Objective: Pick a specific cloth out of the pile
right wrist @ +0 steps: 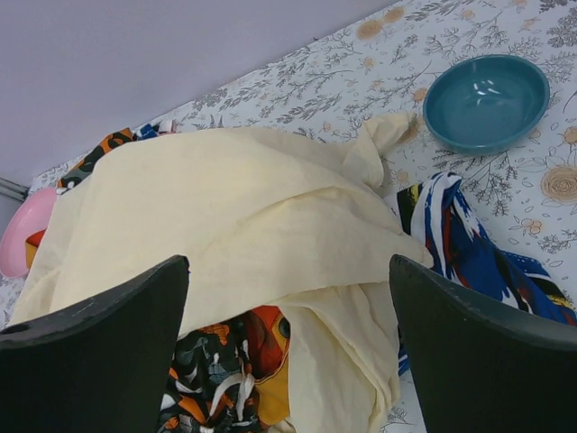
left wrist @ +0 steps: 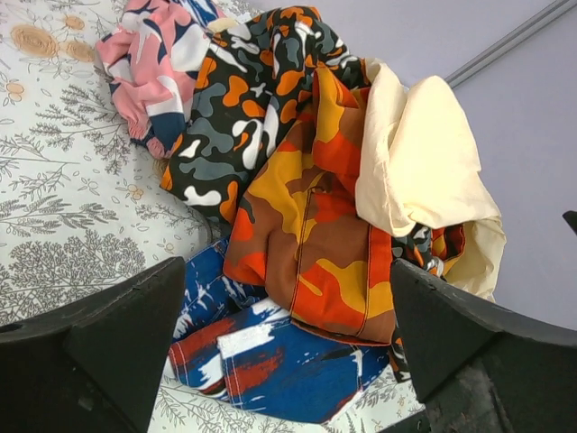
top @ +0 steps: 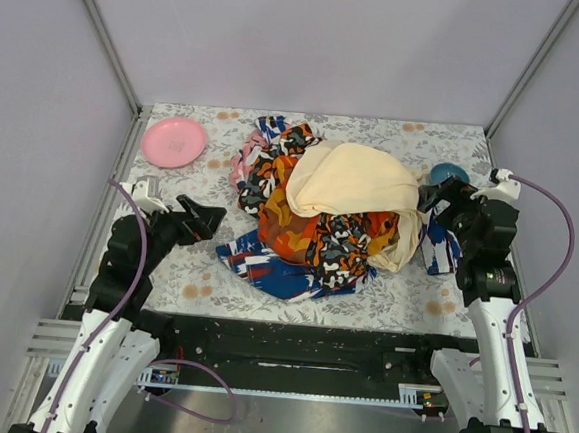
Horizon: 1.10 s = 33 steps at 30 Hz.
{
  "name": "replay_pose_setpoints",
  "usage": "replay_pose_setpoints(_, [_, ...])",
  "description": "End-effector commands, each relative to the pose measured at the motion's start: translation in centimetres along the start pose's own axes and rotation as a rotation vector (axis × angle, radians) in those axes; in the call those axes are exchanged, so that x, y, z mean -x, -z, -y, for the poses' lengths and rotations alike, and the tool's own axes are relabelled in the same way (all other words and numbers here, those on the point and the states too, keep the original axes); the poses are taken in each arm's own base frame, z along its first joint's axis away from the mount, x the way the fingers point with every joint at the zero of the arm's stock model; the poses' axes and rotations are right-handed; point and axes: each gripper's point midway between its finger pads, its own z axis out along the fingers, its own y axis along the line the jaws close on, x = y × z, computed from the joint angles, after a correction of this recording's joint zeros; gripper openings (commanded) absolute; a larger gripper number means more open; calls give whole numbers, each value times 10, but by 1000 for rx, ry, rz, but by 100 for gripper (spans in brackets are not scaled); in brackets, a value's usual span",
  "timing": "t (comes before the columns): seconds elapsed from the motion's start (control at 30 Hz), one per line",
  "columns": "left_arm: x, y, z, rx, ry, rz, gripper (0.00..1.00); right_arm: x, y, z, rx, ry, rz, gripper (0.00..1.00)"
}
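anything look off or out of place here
Nothing is spilled or damaged. The pile is a jumbled heap mid-table with a cream cloth draped over the top.

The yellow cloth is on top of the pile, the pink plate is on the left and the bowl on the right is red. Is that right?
Almost. The bowl is teal, not red; the right wrist view shows it. The yellow cloth lies on top of the pile, and the pink plate is on the left.
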Motion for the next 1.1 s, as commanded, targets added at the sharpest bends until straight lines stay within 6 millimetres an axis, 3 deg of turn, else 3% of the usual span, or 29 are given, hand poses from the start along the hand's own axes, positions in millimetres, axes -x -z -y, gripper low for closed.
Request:
replay_pose_setpoints(0.0, [7,-1,6,-27,2,24,99,47,3,-26,99,62,157,99])
replay_pose_setpoints(0.17, [6,-2,1,-7,16,32,99,62,15,-68,314,127,198,100])
replay_pose_setpoints(0.3, [6,-5,-8,41,38,40,99,23,-1,-102,413,242,-13,99])
replay_pose_setpoints(0.33, [5,-6,-10,50,44,40,99,1,1,-128,468,322,-67,99])
replay_pose_setpoints(0.37, [5,-7,-13,65,48,42,99,-14,-4,-137,461,458,-81,99])
replay_pose_setpoints(0.43, [4,-7,-18,96,54,37,99,-61,4,-170,534,670,-169,100])
replay_pose_setpoints(0.53, [4,-4,-29,158,61,42,99,-126,17,-195,656,988,-287,99])
replay_pose_setpoints(0.6, [4,-3,-33,179,61,48,99,-171,31,-206,743,1113,-382,99])
replay_pose_setpoints(0.67, [6,-1,-40,219,62,64,99,-211,45,-211,805,1240,-469,99])
replay_pose_setpoints(0.83, [9,4,-53,288,66,93,99,-285,68,-205,872,1536,-624,99])
replay_pose_setpoints(0.93, [8,4,-55,301,67,92,99,-321,63,-185,846,1655,-740,99])
replay_pose_setpoints(1.07, [7,4,-57,310,69,88,99,-343,42,-158,715,1800,-806,99])
